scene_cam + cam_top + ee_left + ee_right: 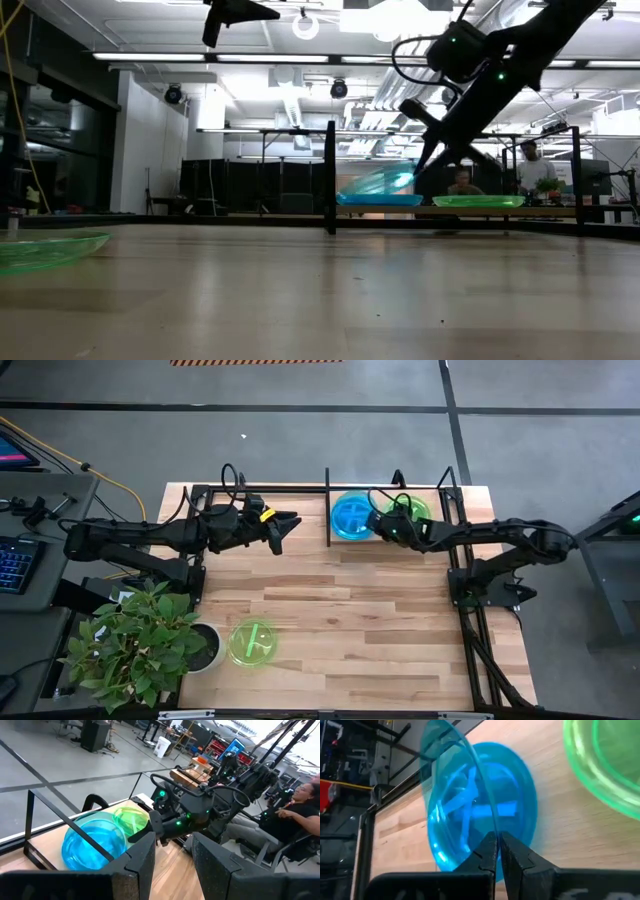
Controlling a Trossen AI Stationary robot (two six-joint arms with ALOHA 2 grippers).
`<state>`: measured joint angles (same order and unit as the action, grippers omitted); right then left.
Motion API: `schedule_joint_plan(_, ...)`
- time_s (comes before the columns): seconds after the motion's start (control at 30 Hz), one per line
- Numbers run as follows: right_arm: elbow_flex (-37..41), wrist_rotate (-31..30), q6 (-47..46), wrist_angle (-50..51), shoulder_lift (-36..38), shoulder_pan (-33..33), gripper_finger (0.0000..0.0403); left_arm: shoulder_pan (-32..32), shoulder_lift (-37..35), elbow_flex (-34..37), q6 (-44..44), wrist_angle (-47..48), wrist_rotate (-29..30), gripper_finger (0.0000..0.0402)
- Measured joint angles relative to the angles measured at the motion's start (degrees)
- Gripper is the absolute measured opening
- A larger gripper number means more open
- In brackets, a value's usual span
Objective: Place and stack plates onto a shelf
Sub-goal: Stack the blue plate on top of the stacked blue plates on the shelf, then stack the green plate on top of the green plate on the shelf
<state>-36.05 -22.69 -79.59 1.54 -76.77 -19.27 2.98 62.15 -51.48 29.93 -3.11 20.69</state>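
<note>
A stack of cyan-blue plates (350,517) and a stack of lime-green plates (414,509) sit side by side on the base board of the black-rod shelf (327,510) at the table's far edge. My right gripper (498,841) is shut on the rim of one tilted blue plate (451,785) over the blue stack (512,810). In the low view this plate (383,181) slants up from the stack (380,199). One more green plate (251,642) lies flat on the table near the left front. My left gripper (172,851) hovers open, left of the shelf's middle post. My right gripper pinches the tilted blue plate's rim (489,827) between its two fingertips, on the side of the plate toward the table's right. The fingers slant down from the right. The held edge is raised, and the opposite edge (345,193) rests low on the blue stack.
A potted plant (140,645) stands at the table's near left corner beside the lone green plate. The shelf's black upright post (330,178) rises just left of the blue stack. Bare wood lies across the table's middle and right front. People sit in the room beyond.
</note>
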Motion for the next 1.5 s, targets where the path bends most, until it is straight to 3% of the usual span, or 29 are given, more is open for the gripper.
schedule_joint_plan(0.17, 0.00, 2.56, 2.22, -2.59, -0.88, 0.00, 0.0025, 0.00, 0.00, 0.00, 0.02, 0.01, 0.02, 0.0117)
schedule_joint_plan(0.4, 0.00, 2.31, 4.01, -2.69, -0.77, 0.00, 0.0124, 0.00, 0.00, 0.00, 0.00, 0.06, 0.09, 0.0117)
schedule_joint_plan(0.67, 0.00, 11.18, 8.85, -1.96, -0.64, -1.16, 0.0208, 0.00, 0.00, 0.00, 0.02, 0.12, 0.09, 0.0117)
schedule_joint_plan(1.03, 0.00, 8.98, 15.96, 6.51, 8.40, -1.75, 0.0211, -0.02, 0.02, 0.00, 0.02, 0.20, 0.07, 0.0117)
schedule_joint_plan(1.2, 0.00, 12.72, 23.08, 8.15, 13.68, -0.48, 0.0211, -0.02, 0.02, 0.00, 0.01, 0.21, 0.09, 0.0117)
schedule_joint_plan(1.5, 0.00, 9.81, 22.98, 8.14, 16.91, 3.43, 0.0211, -0.02, 0.02, 0.00, 0.00, 0.30, 0.07, 0.0117)
